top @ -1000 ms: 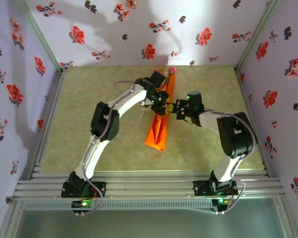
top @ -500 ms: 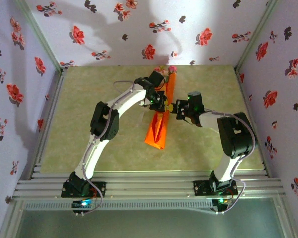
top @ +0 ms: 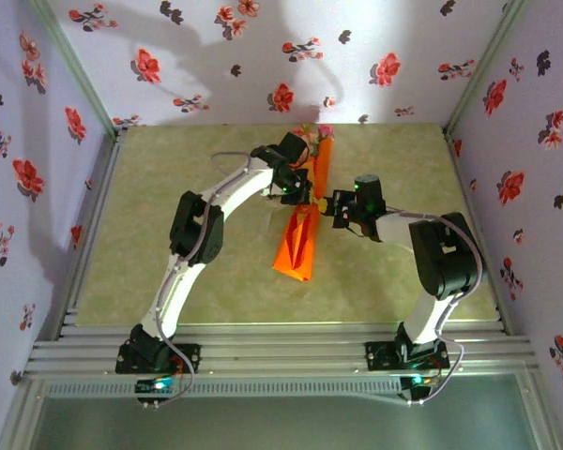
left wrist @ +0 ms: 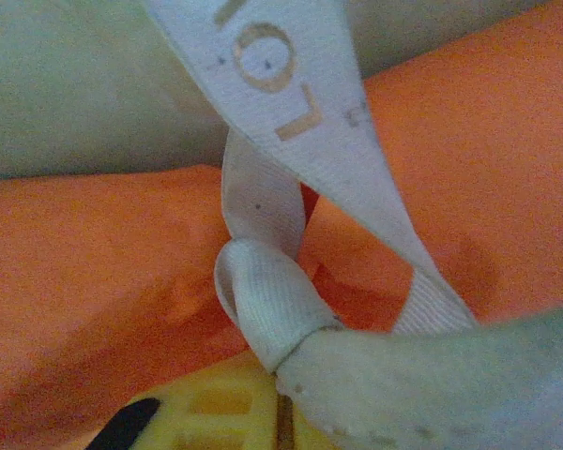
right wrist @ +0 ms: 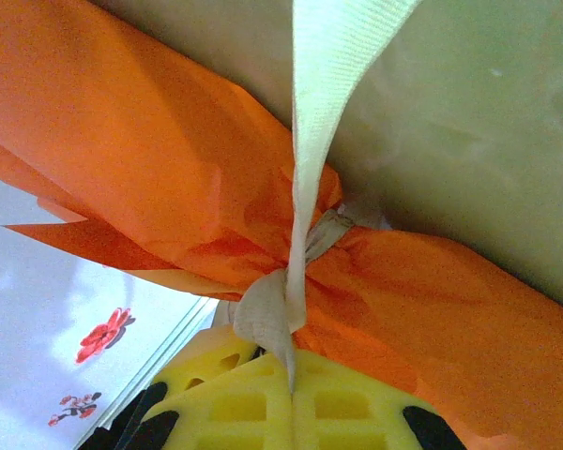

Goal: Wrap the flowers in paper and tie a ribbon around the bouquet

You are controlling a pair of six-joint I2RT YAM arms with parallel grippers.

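One bouquet (top: 298,251), one ribbon (right wrist: 308,141) — knotted, apparently.

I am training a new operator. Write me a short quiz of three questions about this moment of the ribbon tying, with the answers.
1. True or false: the ribbon lies loose on the table, apart from the bouquet.
2. What is pinched in the right gripper? A) the ribbon B) a green stem C) nothing
3. Fill in: in the top view, seen from the arm bases, the flowers sit at the bouquet's ___ end.

Key: 1 false, it is cinched around the orange paper; 2 A; 3 far.
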